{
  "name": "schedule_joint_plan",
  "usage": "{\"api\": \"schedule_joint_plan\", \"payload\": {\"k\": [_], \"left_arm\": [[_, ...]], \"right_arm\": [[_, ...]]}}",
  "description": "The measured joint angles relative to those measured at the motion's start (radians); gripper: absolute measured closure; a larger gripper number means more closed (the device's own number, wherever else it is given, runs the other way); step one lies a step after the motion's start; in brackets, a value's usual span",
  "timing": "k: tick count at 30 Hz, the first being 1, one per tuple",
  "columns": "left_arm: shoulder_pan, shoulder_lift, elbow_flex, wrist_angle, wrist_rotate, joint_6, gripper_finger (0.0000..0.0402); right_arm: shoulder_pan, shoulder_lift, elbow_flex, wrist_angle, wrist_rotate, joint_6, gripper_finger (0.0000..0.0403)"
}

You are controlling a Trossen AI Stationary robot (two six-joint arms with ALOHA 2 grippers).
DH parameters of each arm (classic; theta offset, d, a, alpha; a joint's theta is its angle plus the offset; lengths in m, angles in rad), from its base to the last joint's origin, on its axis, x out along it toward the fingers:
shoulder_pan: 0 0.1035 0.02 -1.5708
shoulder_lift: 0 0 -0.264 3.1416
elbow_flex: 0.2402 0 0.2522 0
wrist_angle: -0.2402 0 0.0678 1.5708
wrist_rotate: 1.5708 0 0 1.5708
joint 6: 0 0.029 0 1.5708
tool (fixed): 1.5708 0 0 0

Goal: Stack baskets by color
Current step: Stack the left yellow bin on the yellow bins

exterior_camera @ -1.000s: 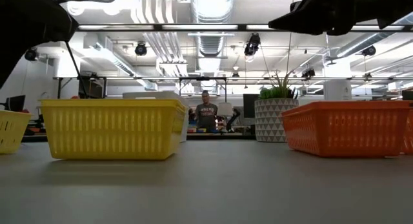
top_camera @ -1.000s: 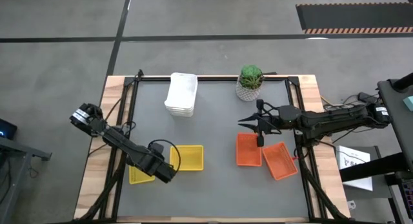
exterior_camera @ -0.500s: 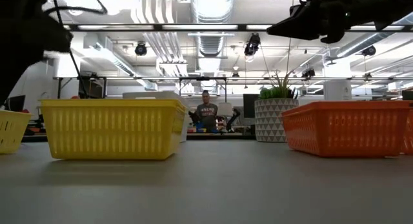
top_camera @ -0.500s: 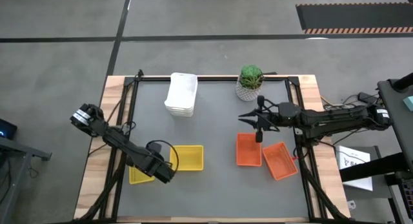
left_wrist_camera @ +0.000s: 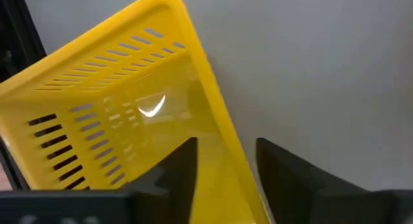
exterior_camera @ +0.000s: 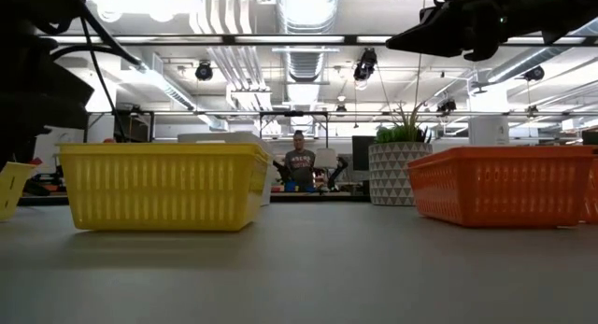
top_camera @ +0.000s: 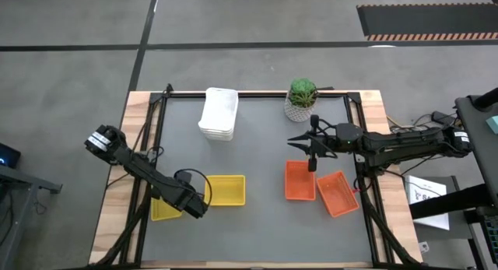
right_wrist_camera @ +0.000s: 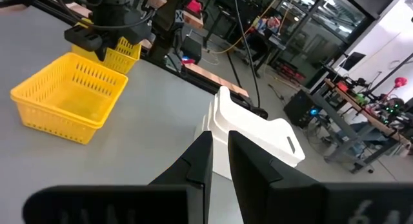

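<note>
A yellow basket (top_camera: pixel 163 210) lies at the table's near left, tipped in the low view (exterior_camera: pixel 13 186). My left gripper (top_camera: pixel 194 205) points down at its right-hand wall, fingers astride it (left_wrist_camera: pixel 226 166). A second yellow basket (top_camera: pixel 226 190) stands flat just to the right. Three white baskets (top_camera: pixel 219 113) are nested in a stack at the far side. Two orange baskets (top_camera: pixel 299 180) (top_camera: pixel 337 194) sit on the right. My right gripper (top_camera: pixel 296 143) hovers shut and level above the orange ones, holding nothing. My left gripper has the yellow basket's right-hand wall (left_wrist_camera: pixel 222 137) between its two fingers, one finger (left_wrist_camera: pixel 181 169) inside the basket and the other (left_wrist_camera: pixel 281 175) outside. The fingers come from above, pointing down. The basket sits tipped, partly on the table.
A green plant in a white patterned pot (top_camera: pixel 301 99) stands at the far side, close to my right arm. A black frame (top_camera: pixel 257 93) rims the grey mat. Open mat lies between the yellow and orange baskets and along the near edge.
My left gripper has sunk onto the right-hand wall of the left yellow basket. That basket, flat before, now stands tipped and has shifted a little toward the table's left edge.
</note>
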Motion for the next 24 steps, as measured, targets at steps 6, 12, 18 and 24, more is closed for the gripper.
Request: {"api": "schedule_joint_plan", "payload": {"k": [6,12,18,24], "left_arm": [[0.000,0.000,0.002,-0.002,-0.009,0.021,0.0380],[-0.002,0.000,0.042,-0.121,-0.016,0.076,0.0400],[-0.003,-0.004,0.166,-0.440,-0.088,0.190,0.0401],[0.004,-0.018,0.316,-0.457,-0.342,0.445,0.0401]], "right_arm": [[0.000,0.000,0.000,-0.001,-0.001,0.025,0.0360],[0.001,0.000,-0.024,-0.019,-0.018,0.126,0.0360],[0.001,0.000,-0.094,0.015,-0.034,0.240,0.0360],[0.001,-0.007,-0.201,0.149,-0.045,0.352,0.0360]]}}
